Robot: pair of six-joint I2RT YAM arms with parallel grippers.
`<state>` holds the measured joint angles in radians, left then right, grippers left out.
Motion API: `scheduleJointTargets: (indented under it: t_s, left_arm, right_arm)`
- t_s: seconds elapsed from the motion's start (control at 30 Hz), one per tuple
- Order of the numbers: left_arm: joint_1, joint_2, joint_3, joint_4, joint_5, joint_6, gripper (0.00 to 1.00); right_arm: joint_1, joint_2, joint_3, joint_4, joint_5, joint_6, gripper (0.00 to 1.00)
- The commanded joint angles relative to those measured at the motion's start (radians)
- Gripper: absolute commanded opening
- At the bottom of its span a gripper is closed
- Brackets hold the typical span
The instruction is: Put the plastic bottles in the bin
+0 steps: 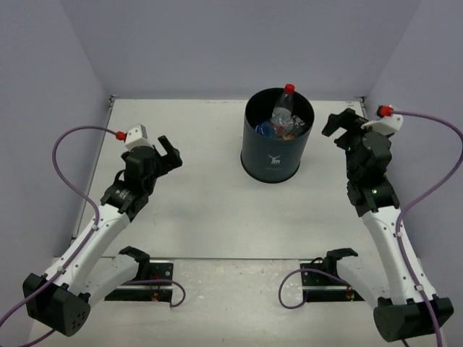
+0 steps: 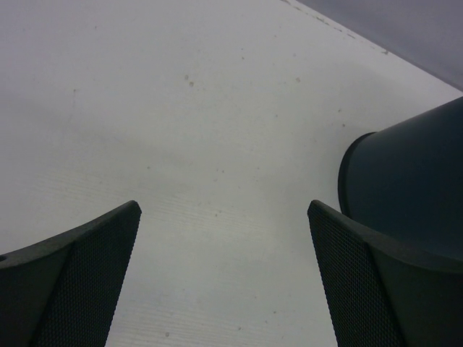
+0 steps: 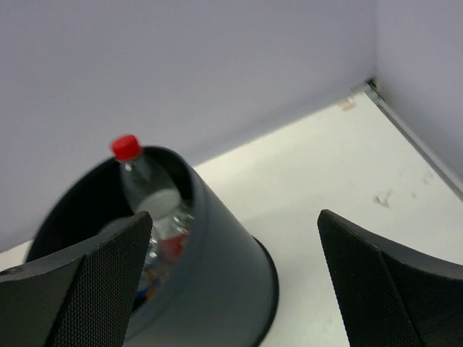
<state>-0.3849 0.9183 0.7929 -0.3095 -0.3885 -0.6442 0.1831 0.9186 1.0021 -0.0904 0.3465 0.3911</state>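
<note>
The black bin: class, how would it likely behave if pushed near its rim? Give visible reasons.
The bin looks tall for its base, so a high push would probably tip it rather than slide it. Its smooth round wall might slip aside. The bottles inside look like light plastic, likely adding little steadying weight.

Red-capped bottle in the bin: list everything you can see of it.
The red-capped bottle is clear plastic with a red screw cap; a red label shows low down in the right wrist view. It stands tilted inside the black bin, neck and cap poking above the far rim, its base among other bottles. Nothing grips it.
</note>
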Motion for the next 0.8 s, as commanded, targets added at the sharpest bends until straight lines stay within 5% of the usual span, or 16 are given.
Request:
scheduleJointTargets:
  t_s: [0.0, 0.3, 0.77]
  left_arm:
    - [0.025, 0.009, -0.02, 0.041, 0.006, 0.018, 1.0]
    - [0.088, -0.019, -0.069, 0.039, -0.036, 0.02, 1.0]
    - [0.119, -0.1, -0.114, 0.042, -0.094, -0.018, 1.0]
  right_arm:
    - [-0.103, -0.057, -0.147, -0.08, -0.073, 0.155, 0.99]
    - [-0.233, -0.039, -0.401, -0.083, -0.071, 0.324, 0.99]
    - [-0.254, -0.122, -0.475, -0.01, -0.06, 0.301, 0.99]
